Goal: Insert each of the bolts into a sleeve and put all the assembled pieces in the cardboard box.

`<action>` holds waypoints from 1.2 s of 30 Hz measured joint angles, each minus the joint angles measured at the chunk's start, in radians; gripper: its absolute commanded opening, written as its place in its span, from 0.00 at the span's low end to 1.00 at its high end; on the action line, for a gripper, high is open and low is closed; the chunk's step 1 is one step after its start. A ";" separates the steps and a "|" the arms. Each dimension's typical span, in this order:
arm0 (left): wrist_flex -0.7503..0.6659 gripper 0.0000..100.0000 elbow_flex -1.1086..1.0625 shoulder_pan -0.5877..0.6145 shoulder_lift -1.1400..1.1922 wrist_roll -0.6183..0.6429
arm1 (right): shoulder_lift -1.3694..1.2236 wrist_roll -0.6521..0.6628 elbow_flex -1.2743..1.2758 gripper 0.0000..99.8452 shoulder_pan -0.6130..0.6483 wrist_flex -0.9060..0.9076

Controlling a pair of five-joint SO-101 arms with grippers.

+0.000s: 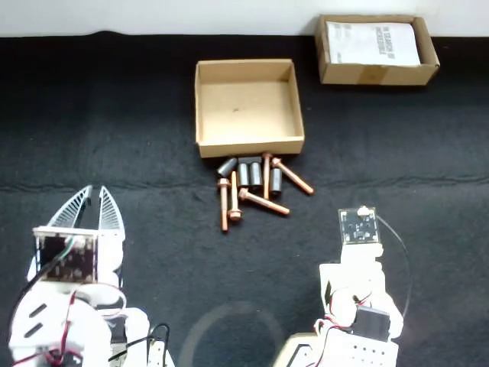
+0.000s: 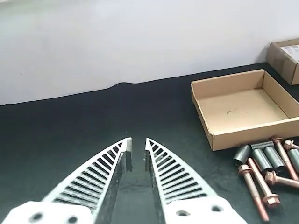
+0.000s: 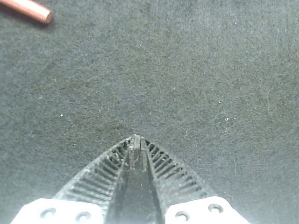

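Your bolts and sleeves lay loose together on the counter, just in front of the cardboard box, ahead of both arms and between them. Most bolts pointed roughly toward the box. Your right jaws, nearer them, were closed on nothing and aimed down at the counter. Your left jaws stood slightly parted and level, well off to the side.

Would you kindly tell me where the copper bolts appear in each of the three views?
High view: bolts lie scattered before the empty cardboard box.
Left wrist view: bolts by that box's front wall.
Right wrist view: one bolt's threaded end on the mat, beyond the shut fingers.
Shared landmark: the black mat.
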State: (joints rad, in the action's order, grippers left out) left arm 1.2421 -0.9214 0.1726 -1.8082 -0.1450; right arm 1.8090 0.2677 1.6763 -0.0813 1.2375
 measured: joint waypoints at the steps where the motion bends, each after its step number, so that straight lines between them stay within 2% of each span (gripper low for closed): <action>1: 0.025 0.07 0.014 0.000 -0.002 0.000 | 0.000 0.000 0.000 0.01 0.000 0.000; 9: 0.381 0.07 0.072 0.008 -0.002 0.000 | 0.000 0.000 0.000 0.01 0.000 0.000; 12: 0.414 0.07 0.068 0.057 -0.003 0.000 | 0.000 0.000 0.000 0.01 0.000 0.000; 20: 0.427 0.08 -0.049 0.103 -0.003 0.000 | 0.000 0.000 0.000 0.01 0.000 0.000; 27: 0.367 0.08 -0.172 0.103 -0.003 0.000 | 0.000 0.000 0.000 0.01 0.006 -0.002; 36: 0.203 0.08 -0.359 0.101 0.000 0.000 | 0.003 0.000 0.000 0.01 0.117 -0.356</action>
State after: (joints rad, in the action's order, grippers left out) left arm 1.4446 -1.2804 0.2739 -1.8082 -0.1450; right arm 1.8121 0.2677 1.6763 0.0353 0.8815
